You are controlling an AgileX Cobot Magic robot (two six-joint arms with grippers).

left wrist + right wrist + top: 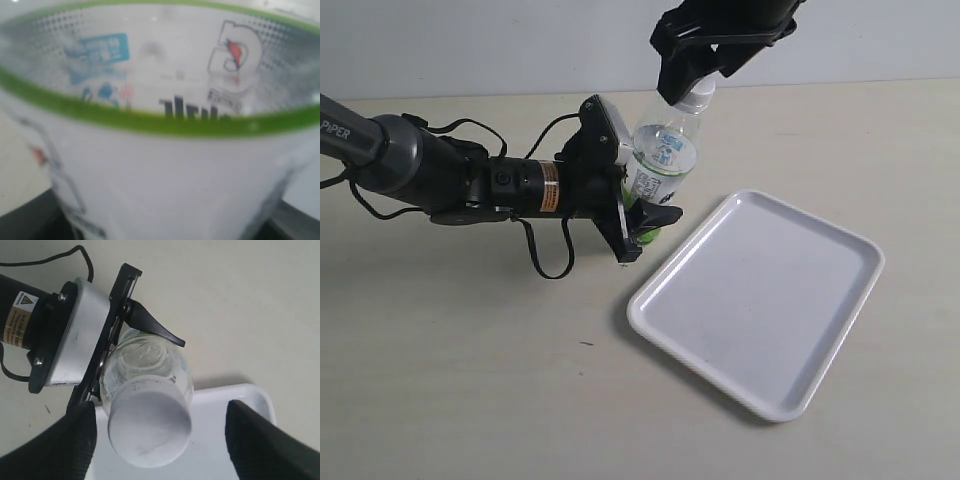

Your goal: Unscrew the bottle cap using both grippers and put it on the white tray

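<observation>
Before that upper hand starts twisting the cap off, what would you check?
1. Hold: the left hand clamps the bottle by its labelled body: ok.
2. Seating: the bottle cap sits on the neck: ok.
3. Placement: the right hand has one finger on each side of the cap: ok.
4. Grip on the cap: not ok, the right hand is open, with gaps on both sides.
5. Landing spot: the white tray lies bare beside the bottle: ok.
6. Base resting on the table: cannot tell, the left hand hides it.
</observation>
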